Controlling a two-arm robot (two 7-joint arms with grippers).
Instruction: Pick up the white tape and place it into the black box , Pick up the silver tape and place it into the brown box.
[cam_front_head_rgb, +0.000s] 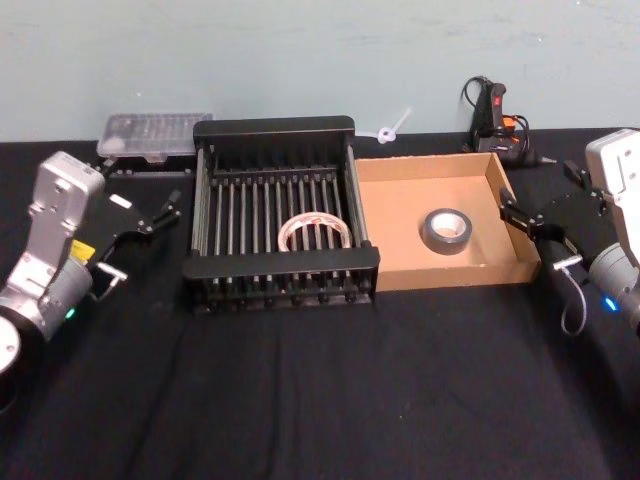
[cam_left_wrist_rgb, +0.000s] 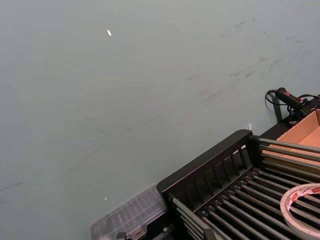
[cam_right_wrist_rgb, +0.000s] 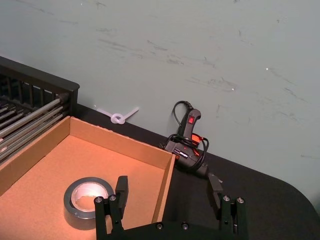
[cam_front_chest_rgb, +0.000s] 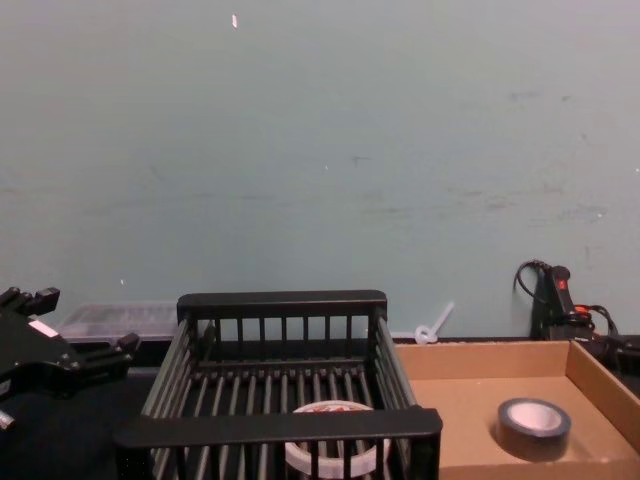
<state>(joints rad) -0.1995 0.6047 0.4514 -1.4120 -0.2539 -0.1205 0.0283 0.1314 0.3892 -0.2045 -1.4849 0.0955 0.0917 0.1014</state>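
Head view shows both jobs looking finished: the white tape lies flat on the slatted floor of the black box, toward its near right corner, and the silver tape lies flat in the brown box, right of centre and apart from all four walls. The two boxes stand side by side, touching or nearly so, on the black worktop. The left gripper hangs just beside the black box's left wall, outside it, with its jaws parted and nothing between them. The right gripper sits at the brown box's right wall; the right wrist view shows its fingers spread wide and empty, held above and beside that cardboard wall, with neither down inside the box. The relation that matters now is that clearance: by my reading, the right arm can withdraw sideways without dragging the light box. Each arm is nearer its own box, and both have open worktop behind and toward the robot to retreat into. Behind the boxes lie a clear plastic case, a small white clip and a corded black tool, all well out of the way.
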